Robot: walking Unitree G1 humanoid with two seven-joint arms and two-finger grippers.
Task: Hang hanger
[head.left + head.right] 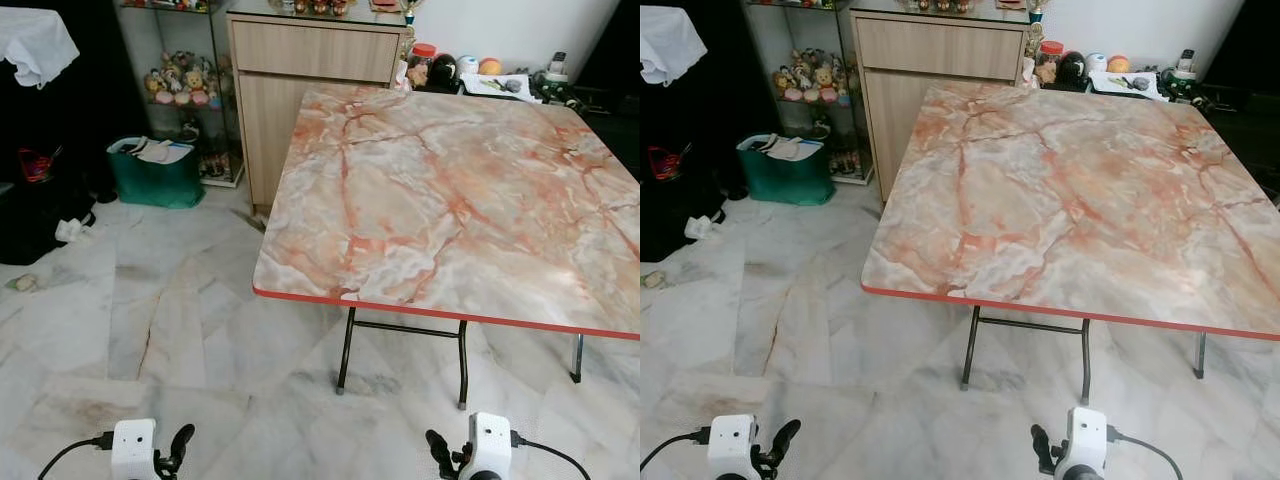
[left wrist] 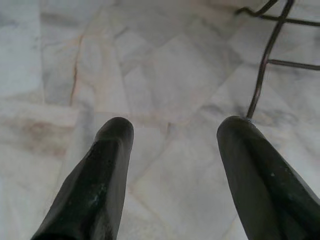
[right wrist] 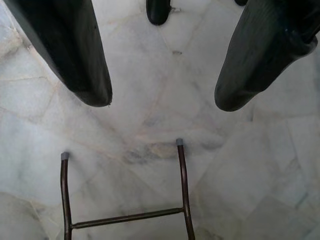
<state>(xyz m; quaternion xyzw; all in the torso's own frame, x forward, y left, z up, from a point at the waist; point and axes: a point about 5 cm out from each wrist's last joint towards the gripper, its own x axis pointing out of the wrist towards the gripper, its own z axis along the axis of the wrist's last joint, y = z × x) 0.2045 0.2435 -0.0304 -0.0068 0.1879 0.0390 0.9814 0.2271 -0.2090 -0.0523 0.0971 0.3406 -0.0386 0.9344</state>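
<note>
Evidently the robot stands before a folding surface (image 1: 450,200) with a pink marble-patterned top and a red edge, its dark metal legs (image 1: 345,350) resting on the pale marble floor (image 1: 150,330). Both arms hang low at the near edge: the left pincer (image 2: 172,145) and the right pincer (image 3: 160,85) are each spread apart and empty, pointing at the floor. No hanger can be made out anywhere, nor any rail to hang it on. A wooden cabinet (image 1: 300,90) sits behind the surface and a green bag (image 1: 155,175) off to the left. The sensible step, it seems, is to turn and search before reaching for anything.
</note>
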